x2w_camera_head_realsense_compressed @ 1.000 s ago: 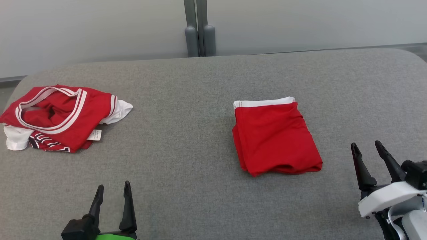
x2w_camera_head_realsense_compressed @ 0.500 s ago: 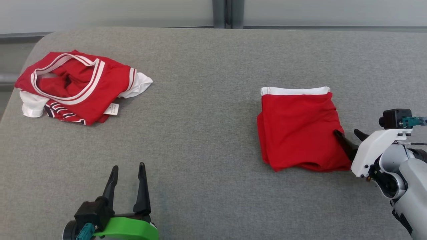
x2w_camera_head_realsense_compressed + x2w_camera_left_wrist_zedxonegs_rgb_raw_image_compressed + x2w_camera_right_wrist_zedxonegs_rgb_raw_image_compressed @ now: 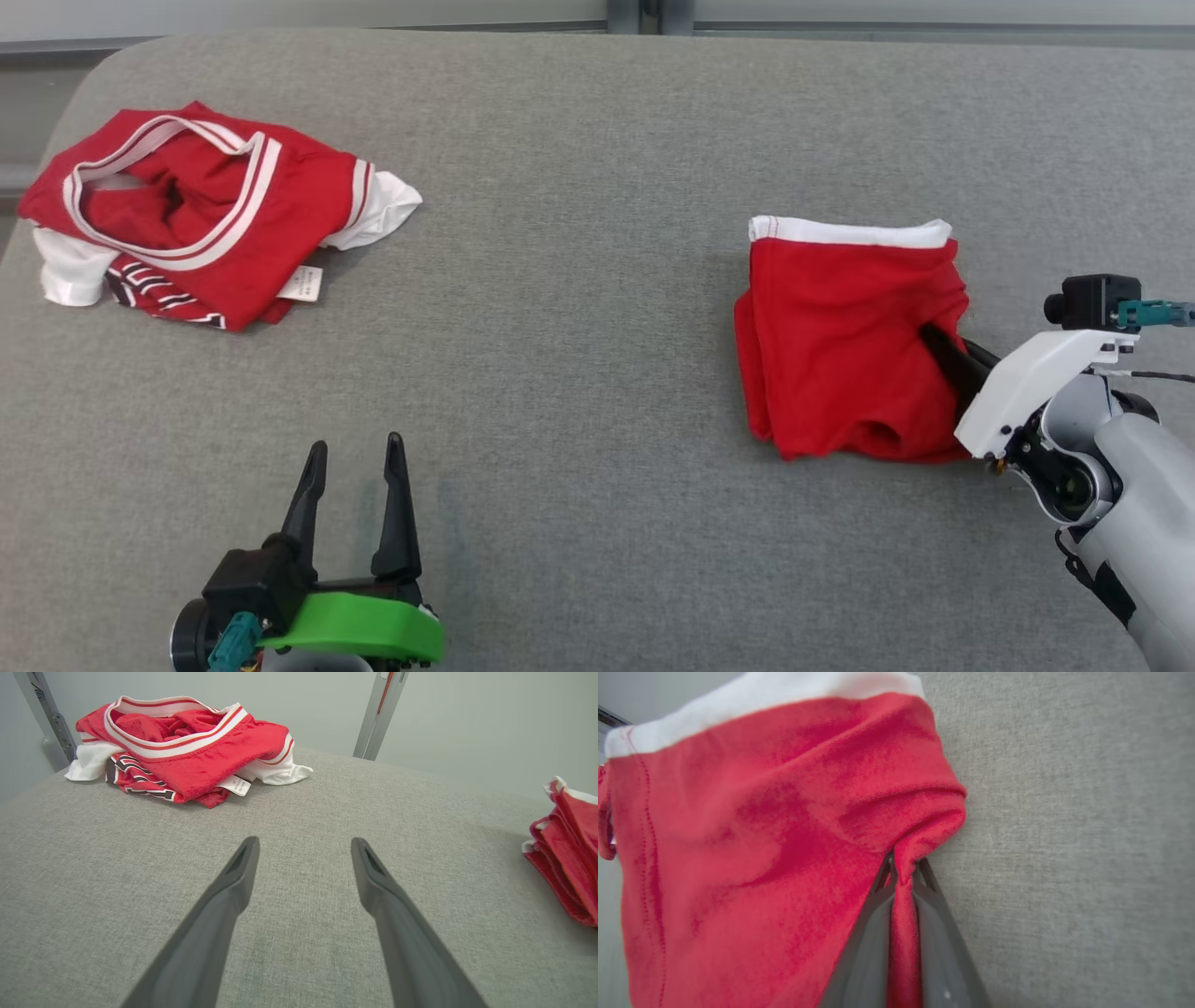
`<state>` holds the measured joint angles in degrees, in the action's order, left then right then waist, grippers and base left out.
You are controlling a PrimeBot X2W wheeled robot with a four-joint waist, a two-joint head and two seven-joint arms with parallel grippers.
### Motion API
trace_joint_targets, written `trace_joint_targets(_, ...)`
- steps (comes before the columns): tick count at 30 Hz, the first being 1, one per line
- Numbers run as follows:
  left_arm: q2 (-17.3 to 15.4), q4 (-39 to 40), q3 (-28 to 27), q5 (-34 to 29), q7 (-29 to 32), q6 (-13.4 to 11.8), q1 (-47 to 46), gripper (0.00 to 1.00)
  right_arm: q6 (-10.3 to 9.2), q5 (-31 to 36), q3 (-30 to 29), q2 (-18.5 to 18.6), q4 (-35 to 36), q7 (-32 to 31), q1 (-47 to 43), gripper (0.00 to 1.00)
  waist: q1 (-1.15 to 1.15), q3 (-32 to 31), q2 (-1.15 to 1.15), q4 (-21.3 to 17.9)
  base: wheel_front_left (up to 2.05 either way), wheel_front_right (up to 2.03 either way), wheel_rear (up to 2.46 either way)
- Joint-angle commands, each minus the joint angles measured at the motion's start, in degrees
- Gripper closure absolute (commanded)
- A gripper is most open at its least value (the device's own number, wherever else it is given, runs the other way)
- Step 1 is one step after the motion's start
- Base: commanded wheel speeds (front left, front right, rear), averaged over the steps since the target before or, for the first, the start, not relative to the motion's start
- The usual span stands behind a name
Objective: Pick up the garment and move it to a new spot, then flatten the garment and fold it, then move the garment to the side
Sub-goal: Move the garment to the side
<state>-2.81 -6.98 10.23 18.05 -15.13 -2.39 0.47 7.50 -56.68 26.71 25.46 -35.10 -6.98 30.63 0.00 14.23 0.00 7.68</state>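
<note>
two red pieces of clothing lie on the grey cloth-covered desk (image 3: 579,373). the folded garment (image 3: 845,345), red with a white band (image 3: 850,231) along its far edge, sits on the robot's right half of the desk. the right pincer (image 3: 945,341) comes in from the garment's right side, its white and grey arm (image 3: 1074,420) slanting in from the near right, and its dark fingers (image 3: 934,338) are clenched on the garment's right edge. in the right wrist view a pinched ridge of the red cloth (image 3: 738,835) runs down between the two closed fingers (image 3: 924,914), and the fabric around the right pincer (image 3: 903,868) is drawn into creases toward the grip. the rest of the garment rests on the desk, its near edge bunched into soft rolls. well to the left of the folded garment, at the far left corner, a crumpled red jersey (image 3: 196,224) with white and red striped trim lies in a heap, with white fabric poking out at both ends and a small white label (image 3: 303,283) on its near side. the left pincer (image 3: 356,446) hangs over bare desk, well to the near left of the folded garment, released, its two fingers spread with nothing between them. the left wrist view looks along the left pincer (image 3: 304,844) toward the jersey (image 3: 187,742), with the stacked layers of the folded garment (image 3: 567,858) at the right margin. a grey metal post (image 3: 639,14) stands beyond the desk's far edge, behind and to the left of the folded garment.
</note>
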Motion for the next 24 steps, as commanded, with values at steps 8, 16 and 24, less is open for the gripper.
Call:
trace_joint_targets(8,-0.19,-0.42,-1.47,-5.54,-0.01,2.21,-5.42,0.00,-0.05,-3.57,2.05,5.37,-2.66,6.16,2.82,1.00,0.00,6.87,0.00,-15.05,0.00,0.00,0.00)
trace_joint_targets(16,-0.20,-1.44,-0.76,-8.65,-0.01,3.68,-9.72,0.00,-0.04,0.14,3.57,11.04,-10.43,12.73,10.61,1.00,0.00,12.70,0.00,-17.33,0.00,0.00,0.00)
trace_joint_targets(24,-0.21,-0.72,1.44,-9.51,-0.01,2.38,-9.06,0.00,-0.05,4.00,3.44,15.77,-20.50,16.83,20.20,1.00,0.00,16.07,0.00,-14.16,0.00,0.00,0.00)
